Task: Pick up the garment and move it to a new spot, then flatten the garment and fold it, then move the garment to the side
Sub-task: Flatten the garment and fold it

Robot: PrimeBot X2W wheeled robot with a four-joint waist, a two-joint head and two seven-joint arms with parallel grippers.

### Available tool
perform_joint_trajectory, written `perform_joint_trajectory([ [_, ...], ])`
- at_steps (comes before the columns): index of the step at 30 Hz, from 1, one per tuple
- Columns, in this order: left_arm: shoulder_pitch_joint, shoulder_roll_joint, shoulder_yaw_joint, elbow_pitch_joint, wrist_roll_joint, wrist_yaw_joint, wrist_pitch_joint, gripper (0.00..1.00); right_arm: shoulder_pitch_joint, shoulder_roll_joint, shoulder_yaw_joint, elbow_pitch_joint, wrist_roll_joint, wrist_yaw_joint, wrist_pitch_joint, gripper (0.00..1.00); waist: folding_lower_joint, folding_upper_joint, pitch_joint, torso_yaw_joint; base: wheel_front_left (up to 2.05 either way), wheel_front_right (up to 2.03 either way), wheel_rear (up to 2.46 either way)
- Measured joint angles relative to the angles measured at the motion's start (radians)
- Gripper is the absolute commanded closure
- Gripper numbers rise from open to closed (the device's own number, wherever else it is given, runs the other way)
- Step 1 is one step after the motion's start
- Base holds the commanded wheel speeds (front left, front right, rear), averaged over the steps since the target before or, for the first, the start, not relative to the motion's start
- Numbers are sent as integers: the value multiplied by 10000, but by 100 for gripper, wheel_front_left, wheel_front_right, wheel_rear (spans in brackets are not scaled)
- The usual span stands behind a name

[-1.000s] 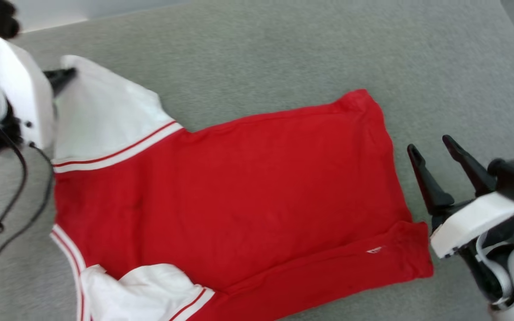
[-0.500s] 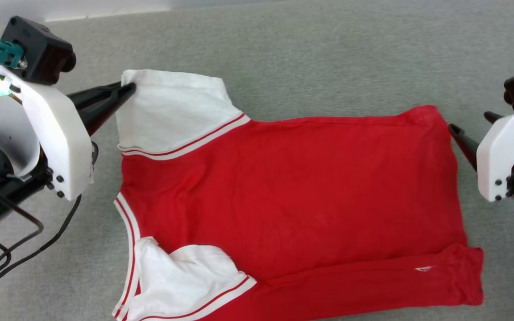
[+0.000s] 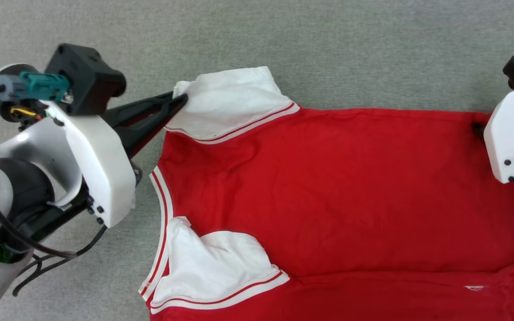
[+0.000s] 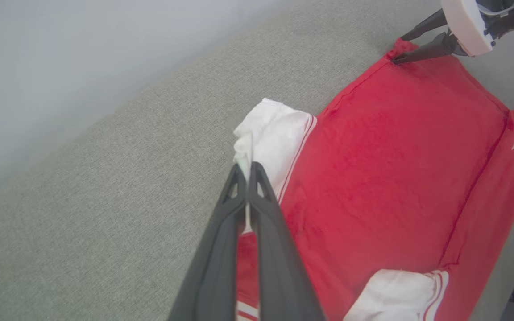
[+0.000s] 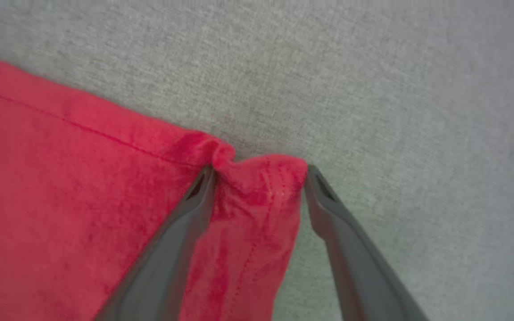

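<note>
The garment [image 3: 337, 187], red with white sleeves, lies spread on a grey cloth surface, collar to the left and hem to the right. My left gripper [image 3: 180, 100] is shut on the edge of the far white sleeve [image 3: 234, 104]; the left wrist view shows its fingers [image 4: 263, 209] pinching that cloth. The near sleeve [image 3: 212, 263] lies crumpled on the red body. My right gripper [image 5: 260, 171] is open, with the hem's bunched far corner [image 5: 257, 187] between its spread fingers. In the head view its white housing [image 3: 507, 133] hides most of the fingers.
Grey cloth surface [image 3: 328, 53] extends on all sides of the garment. A pale wall [image 4: 60, 67] borders it in the left wrist view. Black cables [image 3: 56, 261] hang from my left arm beside the collar.
The head camera has swung, shifting the whole picture. My right gripper has gone from beside the hem to its far corner. The left gripper has kept its hold on the sleeve.
</note>
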Motion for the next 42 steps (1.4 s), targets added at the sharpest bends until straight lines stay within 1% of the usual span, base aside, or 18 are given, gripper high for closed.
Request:
perform_joint_trajectory([
  [5, -15, -111, -196, -92, 69, 0, -134, 100, -174, -368, 579, 378, 128, -15, 201, 0, -1, 0, 216, 279, 0, 0, 0],
  [6, -14, -119, -221, -84, 69, 0, -176, 100, -196, -443, 690, 403, 213, -21, 253, 3, -1, 0, 240, 311, 0, 0, 0],
  [7, -14, -132, -240, -56, 71, 0, -222, 100, -216, -500, 748, 430, 295, -27, 303, 54, -1, 0, 254, 338, 0, 0, 0],
  [8, -13, -142, -261, -13, 81, -6, -255, 100, -220, -533, 821, 453, 380, -31, 316, 100, -1, 0, 250, 354, 0, 0, 0],
  [11, 5, -144, -290, 146, 144, -6, -380, 100, -215, -525, 959, 562, 619, -17, 274, 100, -1, 0, 176, 354, 0, 0, 0],
  [14, 93, -150, -314, 339, 180, -4, -504, 100, -181, -458, 890, 769, 715, 4, -161, 100, -1, 1, 32, 312, 0, 0, 0],
  [19, 502, -111, -253, 621, 201, 186, -782, 100, -42, -155, 533, 1081, 886, 4, -1022, 100, 0, 0, -369, 188, 0, 0, 0],
  [24, 1129, -13, -178, 660, 79, 454, -1047, 100, 451, 0, 27, 1014, 1214, 2, -1722, 100, 0, 1, -966, 65, 0, 0, 0],
  [28, 1786, 155, -132, 552, -79, 662, -1195, 100, 1105, 92, -393, 552, 1448, 2, -2138, 100, 0, 0, -1526, -15, 0, 0, 0],
  [33, 2724, 360, -48, 303, -307, 1012, -1467, 100, 2340, 288, -1139, -265, 1766, 2, -2514, 100, -1, 0, -2171, -77, 0, 0, 0],
  [42, 4643, 748, -48, -146, -648, 1565, -1987, 100, 4908, 616, -2234, -1781, 2073, 2, -2723, 100, -1, 0, -2871, -51, 0, 0, 0],
])
